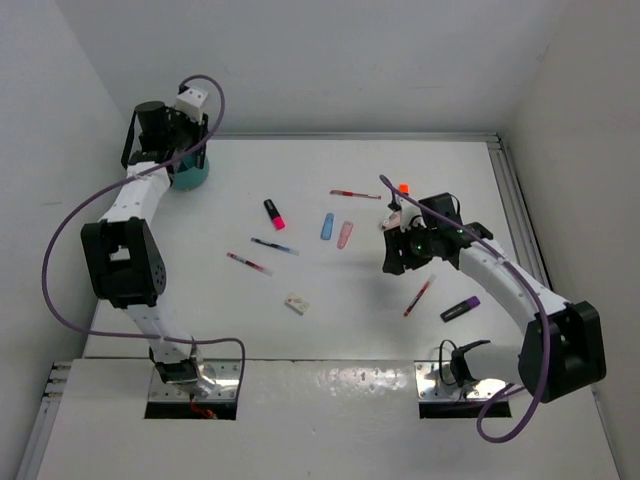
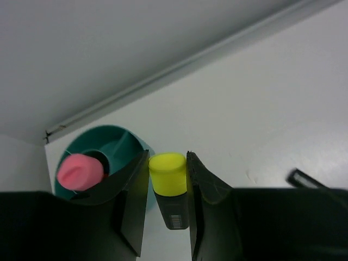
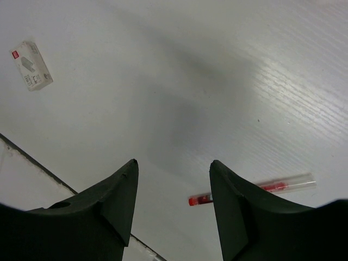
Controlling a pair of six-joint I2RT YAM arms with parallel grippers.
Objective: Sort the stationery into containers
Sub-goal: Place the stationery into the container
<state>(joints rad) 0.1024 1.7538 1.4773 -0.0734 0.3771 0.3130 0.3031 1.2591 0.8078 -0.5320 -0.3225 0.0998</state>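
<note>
Left hand (image 2: 167, 157) pinches one yellow-ended highlighter (image 2: 169, 176) beside one teal cup (image 2: 117, 133).

A highlighter (image 1: 274, 213) lies right of the cup (image 1: 192, 178).

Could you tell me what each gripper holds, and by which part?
Left gripper grips a black highlighter by its yellow-capped end; right gripper holds nothing.

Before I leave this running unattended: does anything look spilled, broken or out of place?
Nothing stands out. The teal cup stands upright with a pink-ended item inside, and the left gripper grips a yellow-capped highlighter close by.
</note>
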